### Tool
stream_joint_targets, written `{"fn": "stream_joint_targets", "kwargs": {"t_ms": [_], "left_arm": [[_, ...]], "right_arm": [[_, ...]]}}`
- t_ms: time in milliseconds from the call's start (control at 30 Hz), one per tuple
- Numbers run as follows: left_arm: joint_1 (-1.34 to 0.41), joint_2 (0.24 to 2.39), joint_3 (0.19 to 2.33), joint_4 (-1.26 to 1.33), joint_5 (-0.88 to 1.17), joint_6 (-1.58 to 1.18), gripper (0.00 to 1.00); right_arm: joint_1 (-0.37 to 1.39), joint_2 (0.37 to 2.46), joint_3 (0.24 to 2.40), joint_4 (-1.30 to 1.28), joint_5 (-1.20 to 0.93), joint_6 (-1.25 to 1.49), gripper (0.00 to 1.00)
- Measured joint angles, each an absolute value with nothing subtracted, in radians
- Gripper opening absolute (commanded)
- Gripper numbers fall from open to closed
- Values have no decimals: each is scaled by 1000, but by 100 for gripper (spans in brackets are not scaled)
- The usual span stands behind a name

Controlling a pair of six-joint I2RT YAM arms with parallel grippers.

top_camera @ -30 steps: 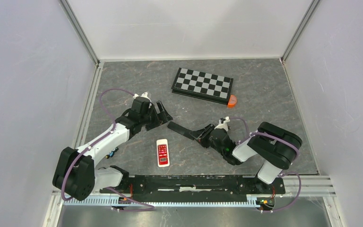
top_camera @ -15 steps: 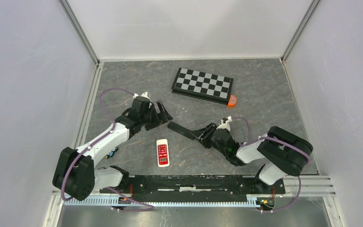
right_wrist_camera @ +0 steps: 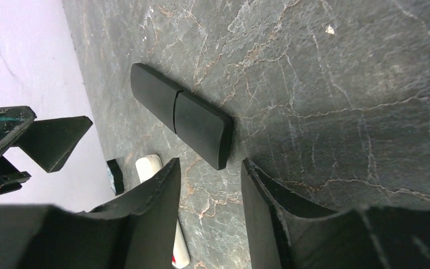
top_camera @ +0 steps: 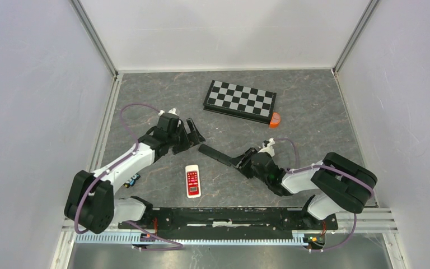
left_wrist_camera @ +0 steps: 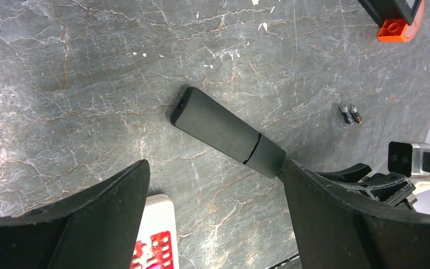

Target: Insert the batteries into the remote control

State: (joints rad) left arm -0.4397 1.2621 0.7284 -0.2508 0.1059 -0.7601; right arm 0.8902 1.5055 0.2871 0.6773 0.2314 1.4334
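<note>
Top external view had the black remote [top_camera: 215, 154] lying flat on the table [top_camera: 313, 112] between the arms. Above it the left hand [left_wrist_camera: 213, 168] was spread wide and empty. At the remote's end the right hand [right_wrist_camera: 210, 163] was part open, gripping nothing. Two batteries [left_wrist_camera: 350, 114] lay side by side on the table, apart from the black remote. A white-and-red remote [top_camera: 192, 181] lay nearer the arm bases.

Nothing here you can read, markings on the white remote's [top_camera: 192, 181] red key panel too small to make out
</note>
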Motion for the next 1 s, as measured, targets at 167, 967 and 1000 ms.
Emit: {"fn": "stream_joint_targets", "kwargs": {"t_ms": [167,967,1000], "left_arm": [[-440,1314,734,-226,105,-760,88],[-439,1568,749,-45,134,-706,66],[-438,1576,750,-36,142,-705,63]], "right_arm": [[888,1506,312,625,239,1393,39],[868,1552,418,495,224,1312,19],[868,1553,420,492,223,1312,18]]}}
